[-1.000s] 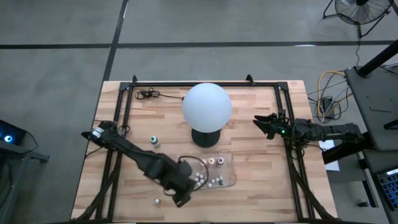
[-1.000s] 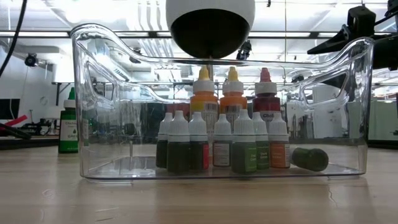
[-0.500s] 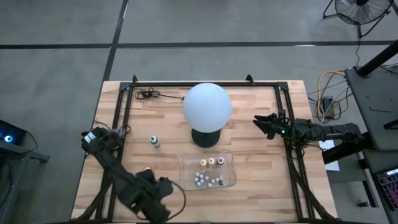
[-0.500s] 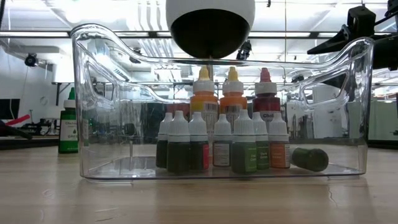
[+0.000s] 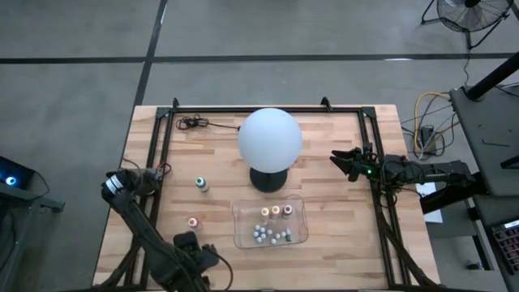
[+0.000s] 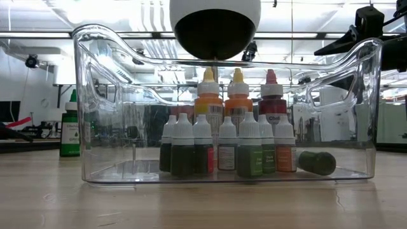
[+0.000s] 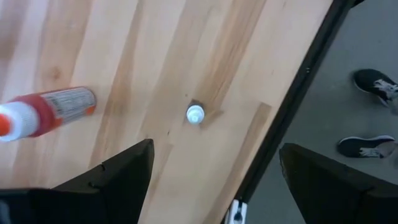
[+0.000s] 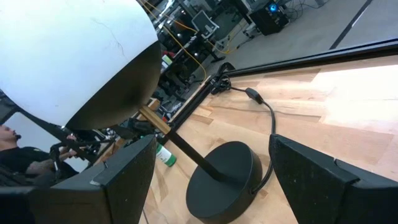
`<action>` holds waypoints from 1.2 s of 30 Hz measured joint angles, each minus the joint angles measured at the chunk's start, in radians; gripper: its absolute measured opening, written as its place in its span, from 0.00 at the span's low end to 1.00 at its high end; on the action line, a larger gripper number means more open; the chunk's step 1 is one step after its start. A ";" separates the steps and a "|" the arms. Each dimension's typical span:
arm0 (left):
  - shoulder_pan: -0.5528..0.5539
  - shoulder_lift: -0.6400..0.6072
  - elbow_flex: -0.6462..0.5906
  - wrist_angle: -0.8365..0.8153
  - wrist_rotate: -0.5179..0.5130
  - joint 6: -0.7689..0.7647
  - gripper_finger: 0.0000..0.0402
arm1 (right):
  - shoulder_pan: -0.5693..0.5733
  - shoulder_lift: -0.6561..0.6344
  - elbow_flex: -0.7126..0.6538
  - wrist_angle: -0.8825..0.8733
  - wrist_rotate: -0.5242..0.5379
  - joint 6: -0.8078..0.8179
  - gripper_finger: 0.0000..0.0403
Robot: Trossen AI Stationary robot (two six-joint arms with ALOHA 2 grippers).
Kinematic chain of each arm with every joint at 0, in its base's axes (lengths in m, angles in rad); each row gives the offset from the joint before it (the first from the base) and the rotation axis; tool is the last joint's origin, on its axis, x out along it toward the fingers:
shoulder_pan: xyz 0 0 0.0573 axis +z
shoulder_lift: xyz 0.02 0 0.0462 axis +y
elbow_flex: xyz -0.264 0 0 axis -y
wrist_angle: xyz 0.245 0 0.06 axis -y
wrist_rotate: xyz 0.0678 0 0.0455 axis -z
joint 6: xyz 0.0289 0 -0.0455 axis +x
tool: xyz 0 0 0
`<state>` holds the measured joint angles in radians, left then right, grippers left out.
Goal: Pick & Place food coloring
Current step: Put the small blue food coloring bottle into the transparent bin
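Most food coloring bottles [image 6: 219,149] stand upright, caps up, inside the clear tray [image 5: 298,235], just in front of the globe lamp [image 5: 269,138]; one dark bottle [image 6: 317,162] there lies on its side. A pink bottle [image 5: 193,221] stands left of the tray, a teal one [image 5: 200,184] left of the lamp. The left end effector [image 5: 195,264], near the tabletop's [image 5: 340,259] front edge, gapes wide, empty. The right end effector [image 5: 345,162], right of the lamp, is spread, empty.
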<state>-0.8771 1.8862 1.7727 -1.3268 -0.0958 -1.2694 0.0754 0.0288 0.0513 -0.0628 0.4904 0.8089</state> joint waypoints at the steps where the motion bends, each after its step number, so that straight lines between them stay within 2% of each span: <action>1: 0.000 0.000 -0.024 0.027 0.000 0.000 0.79 | 0.000 0.000 0.000 0.000 0.000 0.000 0.75; 19: 0.000 0.002 -0.376 0.379 0.001 -0.046 0.77 | 0.000 0.000 0.000 0.000 0.000 0.000 0.75; 27: 0.009 0.002 -0.452 0.416 0.000 -0.056 0.77 | 0.000 0.000 0.000 0.000 0.000 0.000 0.75; 36: 0.010 0.002 -0.443 0.457 0.010 -0.041 0.77 | 0.000 0.000 0.000 0.000 0.000 0.000 0.75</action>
<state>-0.8673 1.8885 1.3295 -0.8702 -0.0862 -1.3101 0.0757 0.0288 0.0513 -0.0631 0.4904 0.8089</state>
